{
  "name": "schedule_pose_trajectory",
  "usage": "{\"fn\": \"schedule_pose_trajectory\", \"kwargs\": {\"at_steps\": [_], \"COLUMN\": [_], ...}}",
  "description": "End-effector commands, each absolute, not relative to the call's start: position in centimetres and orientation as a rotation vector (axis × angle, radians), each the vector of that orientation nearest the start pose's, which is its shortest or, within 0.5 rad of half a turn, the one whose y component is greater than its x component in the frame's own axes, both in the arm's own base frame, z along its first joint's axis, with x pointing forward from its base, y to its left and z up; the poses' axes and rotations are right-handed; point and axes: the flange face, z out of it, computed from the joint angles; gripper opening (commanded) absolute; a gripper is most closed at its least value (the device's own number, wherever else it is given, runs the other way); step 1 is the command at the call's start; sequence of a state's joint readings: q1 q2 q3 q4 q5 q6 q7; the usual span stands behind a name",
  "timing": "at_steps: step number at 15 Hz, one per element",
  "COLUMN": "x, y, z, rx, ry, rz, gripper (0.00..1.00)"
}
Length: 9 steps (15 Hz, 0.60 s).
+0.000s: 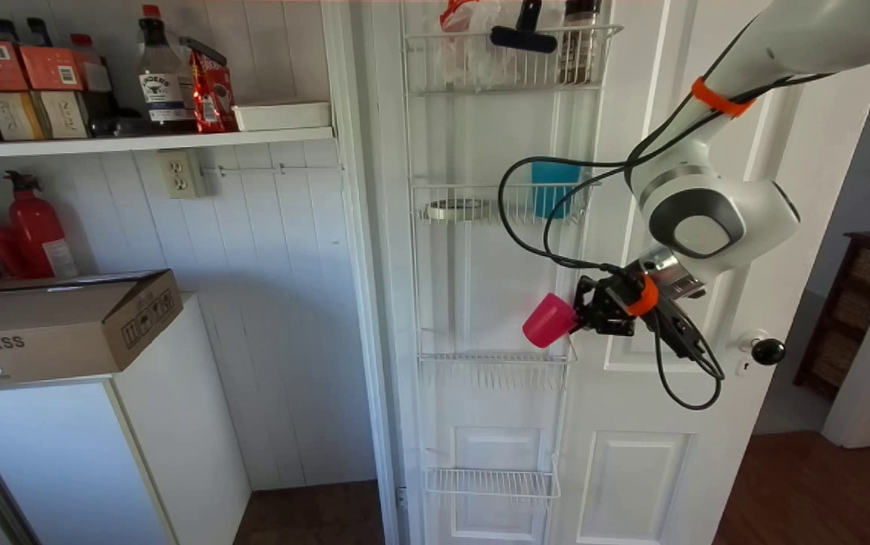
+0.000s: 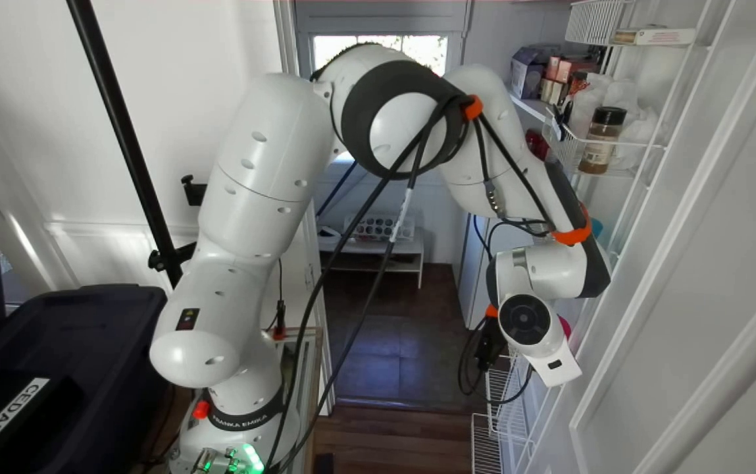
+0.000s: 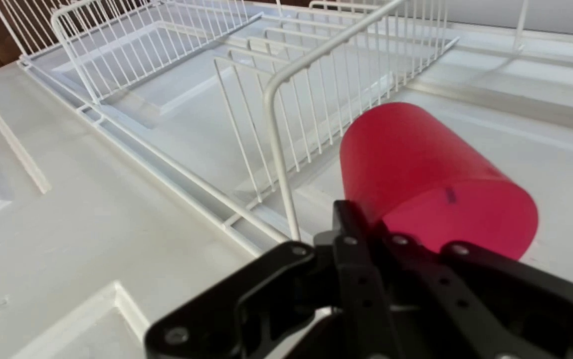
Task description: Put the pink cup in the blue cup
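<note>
The pink cup [image 1: 550,321] is held tilted, in front of the white door and just above a lower wire shelf. My gripper [image 1: 577,319] is shut on the cup's wall at its rim. In the wrist view, the gripper [image 3: 363,219] pinches the pink cup [image 3: 406,149], and its open mouth shows a small dark mark inside. In an exterior view only a sliver of the pink cup [image 2: 565,327] shows behind the wrist. The blue cup [image 1: 553,189] stands on the wire shelf above my gripper. It is mostly hidden behind the arm in an exterior view [image 2: 597,228] and out of the wrist view.
The white wire door rack [image 1: 494,359] has several shelves; its side rail [image 3: 276,124] is close to the fingers. A round tin [image 1: 456,209] shares the blue cup's shelf. Arm cables [image 1: 506,197] loop before that shelf. A spice jar [image 2: 601,140] stands higher. A door knob [image 1: 768,351] sticks out.
</note>
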<state>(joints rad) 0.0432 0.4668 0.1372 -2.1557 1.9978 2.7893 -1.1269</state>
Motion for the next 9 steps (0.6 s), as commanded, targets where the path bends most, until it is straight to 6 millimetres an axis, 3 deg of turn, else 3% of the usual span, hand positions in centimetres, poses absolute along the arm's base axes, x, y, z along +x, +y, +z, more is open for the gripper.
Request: {"fn": "schedule_pose_trajectory", "kwargs": {"at_steps": [1,9], "x": [50.4,47.8], "y": [4.2,-1.1], "z": [19.2,24.2], "rx": [-2.305,-2.524], "ry": [0.705,0.641], "rz": [-0.435,-0.331], "gripper": [0.01,0.01]}}
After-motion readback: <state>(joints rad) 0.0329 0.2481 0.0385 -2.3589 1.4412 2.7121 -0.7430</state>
